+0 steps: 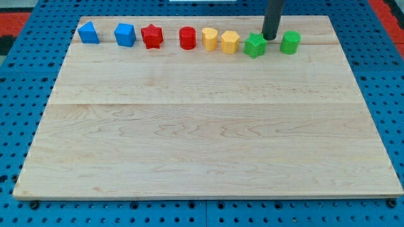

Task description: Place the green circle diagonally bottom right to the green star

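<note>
The green circle [290, 42] stands near the view's top right of the wooden board [208, 120]. The green star [255, 45] lies just to its left, with a small gap between them. My tip [270, 38] comes down from the view's top into that gap, slightly above the line of the two blocks, close to the star's upper right and to the left of the circle. I cannot tell whether it touches either block.
A row of blocks runs along the board's top edge: a blue triangle-like block [89, 33], a blue cube-like block [125, 34], a red star [152, 36], a red cylinder [187, 38], a yellow heart-like block [209, 38] and a yellow hexagon-like block [230, 41]. Blue pegboard [19, 94] surrounds the board.
</note>
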`<state>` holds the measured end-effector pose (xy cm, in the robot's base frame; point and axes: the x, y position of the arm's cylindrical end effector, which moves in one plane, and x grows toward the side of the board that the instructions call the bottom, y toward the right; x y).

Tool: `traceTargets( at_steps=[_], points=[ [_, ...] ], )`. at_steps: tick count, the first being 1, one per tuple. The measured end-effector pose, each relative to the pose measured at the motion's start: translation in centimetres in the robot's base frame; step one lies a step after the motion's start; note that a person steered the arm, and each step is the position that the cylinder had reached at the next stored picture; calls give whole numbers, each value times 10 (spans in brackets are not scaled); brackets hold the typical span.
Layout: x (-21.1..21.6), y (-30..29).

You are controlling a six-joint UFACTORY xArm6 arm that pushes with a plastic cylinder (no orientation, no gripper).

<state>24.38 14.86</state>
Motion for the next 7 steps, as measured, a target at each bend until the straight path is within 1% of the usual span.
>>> traceTargets(
  at_steps=[1, 2, 3, 4, 5, 6, 7],
  points=[
    [-23, 25],
    [-9, 30],
    [47, 40],
    [64, 53],
    [64, 93],
    [119, 119],
    [164, 83]
  ],
)
